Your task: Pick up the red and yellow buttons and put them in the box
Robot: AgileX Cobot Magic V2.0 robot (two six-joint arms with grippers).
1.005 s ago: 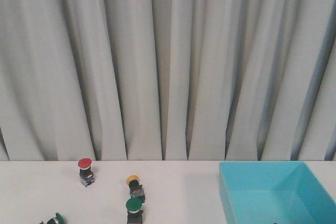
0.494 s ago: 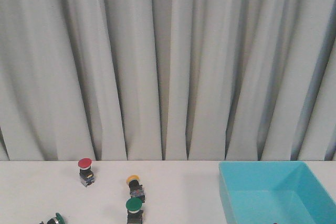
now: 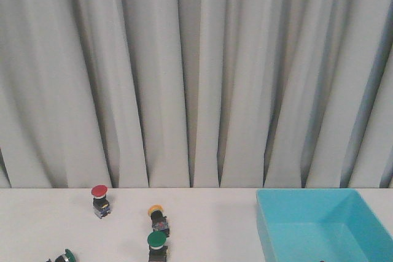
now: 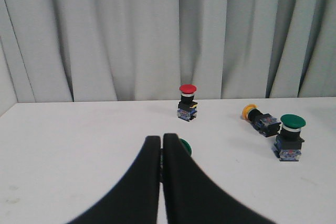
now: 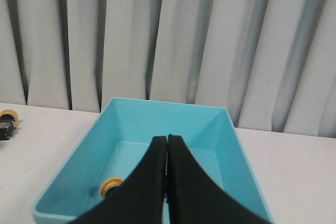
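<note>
One yellow button (image 5: 110, 186) in smooth turquoise box (image 5: 220, 129) (sloping walls).

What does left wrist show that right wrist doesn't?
Left wrist only: the upright red button, two green buttons, and the shut left hand. Right wrist only: the box with a yellow button already inside, and the shut right hand. Both: the tipped-over yellow button on the table, the white table, the curtain.
</note>
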